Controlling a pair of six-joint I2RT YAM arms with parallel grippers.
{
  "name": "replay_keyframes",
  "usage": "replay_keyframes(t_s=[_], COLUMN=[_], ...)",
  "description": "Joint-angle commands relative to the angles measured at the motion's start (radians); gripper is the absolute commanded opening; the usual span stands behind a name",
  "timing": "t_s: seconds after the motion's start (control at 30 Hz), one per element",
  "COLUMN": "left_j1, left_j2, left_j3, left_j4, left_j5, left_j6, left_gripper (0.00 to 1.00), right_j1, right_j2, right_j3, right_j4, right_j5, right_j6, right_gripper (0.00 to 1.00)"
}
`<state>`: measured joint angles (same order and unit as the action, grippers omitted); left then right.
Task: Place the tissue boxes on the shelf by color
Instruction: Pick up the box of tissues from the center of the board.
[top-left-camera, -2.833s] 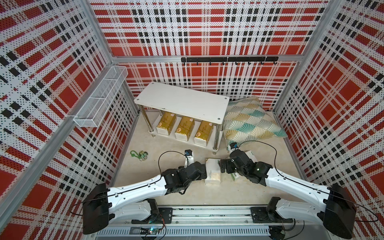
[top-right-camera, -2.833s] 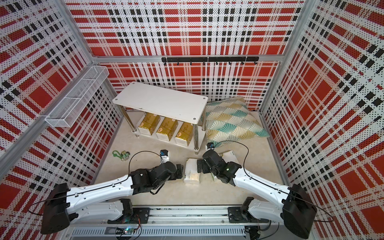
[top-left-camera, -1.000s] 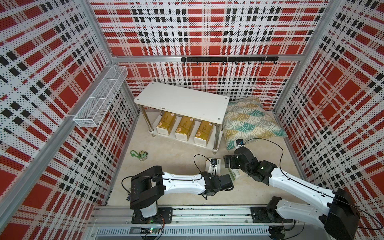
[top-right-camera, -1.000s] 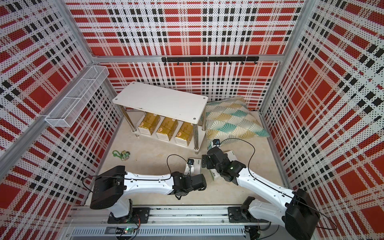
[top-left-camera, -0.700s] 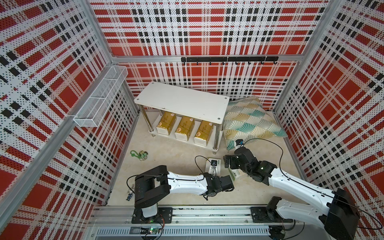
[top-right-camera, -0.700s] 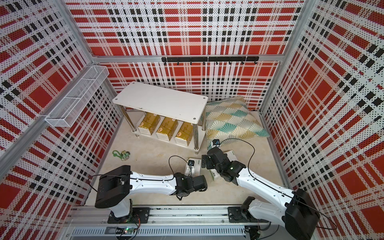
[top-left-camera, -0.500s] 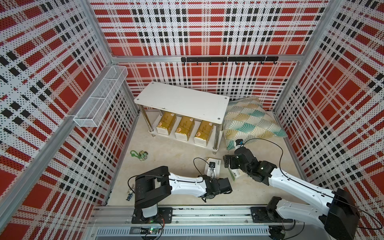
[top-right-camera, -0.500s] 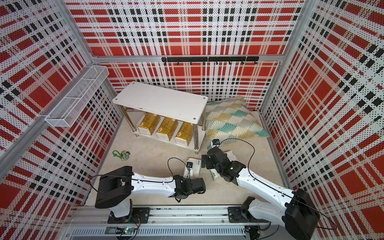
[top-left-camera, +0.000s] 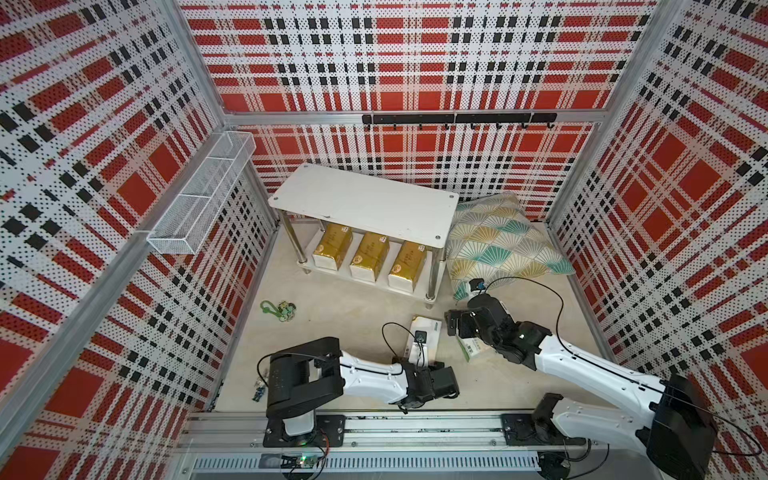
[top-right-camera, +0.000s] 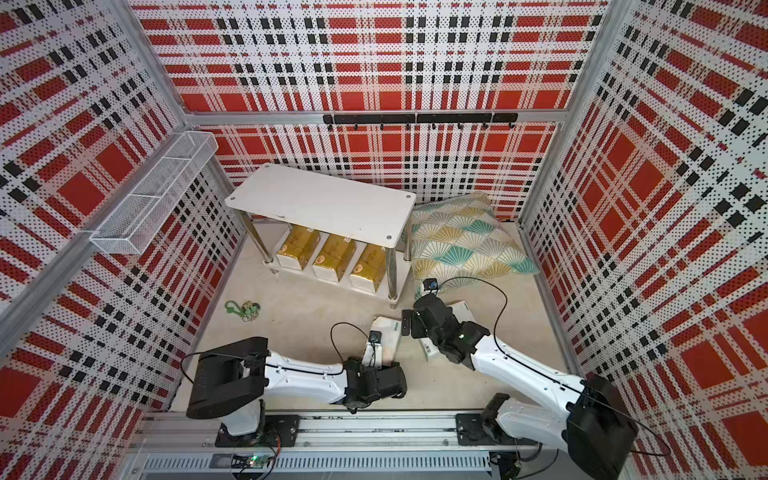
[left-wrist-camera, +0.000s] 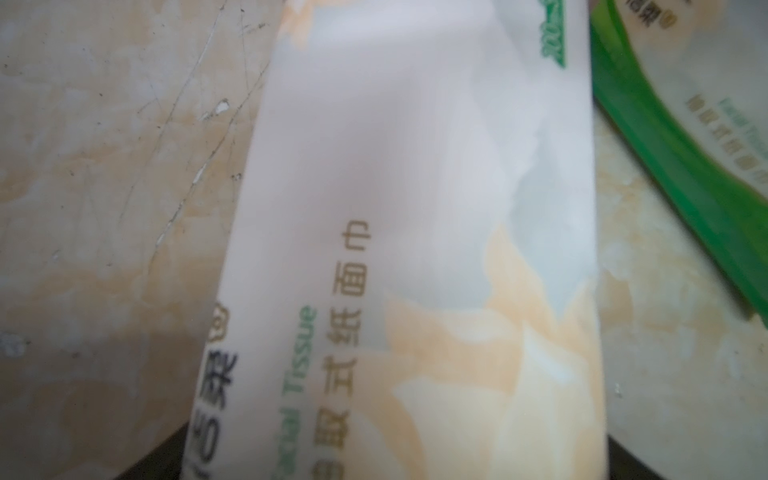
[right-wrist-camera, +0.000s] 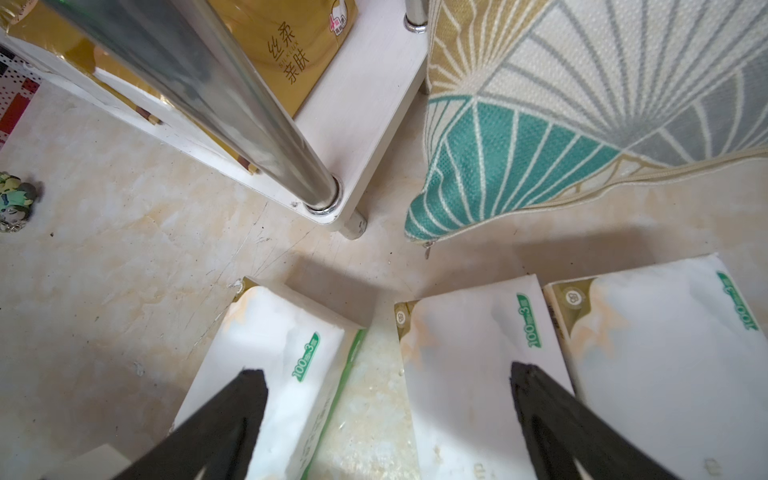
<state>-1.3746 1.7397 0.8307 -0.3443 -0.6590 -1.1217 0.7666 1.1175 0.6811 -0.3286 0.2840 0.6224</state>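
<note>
While three gold tissue boxes stand side by side on the lower board of the shelf, its top board is bare. I judge the task about half done: one colour is sorted, the other not yet.

All three white tissue boxes lie flat on the floor, in a loose row in front of the shelf's front right leg and the near corner of the pillow, none of them lifted.

At the near end of the white box closest to that leg sits the left gripper. Its fingers are spread as wide as they go on either side of the pack, which fills the left wrist view. Whether the pads touch the wrapper cannot be told.

Above the row hovers the right gripper, empty, its fingers wide apart with the middle box lying between them.

What is left, as I read it, is to carry these three white boxes up to the empty top board.
</note>
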Motion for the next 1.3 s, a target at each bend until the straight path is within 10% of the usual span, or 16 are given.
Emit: replay_keyframes(t_s=[0.0, 1.27], left_j1=[-0.009, -0.049], left_j2=[-0.024, -0.263], left_j3=[-0.026, -0.084], left_j4=[0.021, -0.083], left_j5=[-0.034, -0.052], left_j6=[-0.008, 0.002], left_gripper=[1.00, 0.88], right_j1=[-0.008, -0.007], right_j2=[0.013, 0.024], right_j3=[-0.007, -0.006], right_j4=[0.017, 0.013], right_j5=[-0.008, 0.006], right_j6=[0.001, -0.002], right_gripper=[1.00, 1.00])
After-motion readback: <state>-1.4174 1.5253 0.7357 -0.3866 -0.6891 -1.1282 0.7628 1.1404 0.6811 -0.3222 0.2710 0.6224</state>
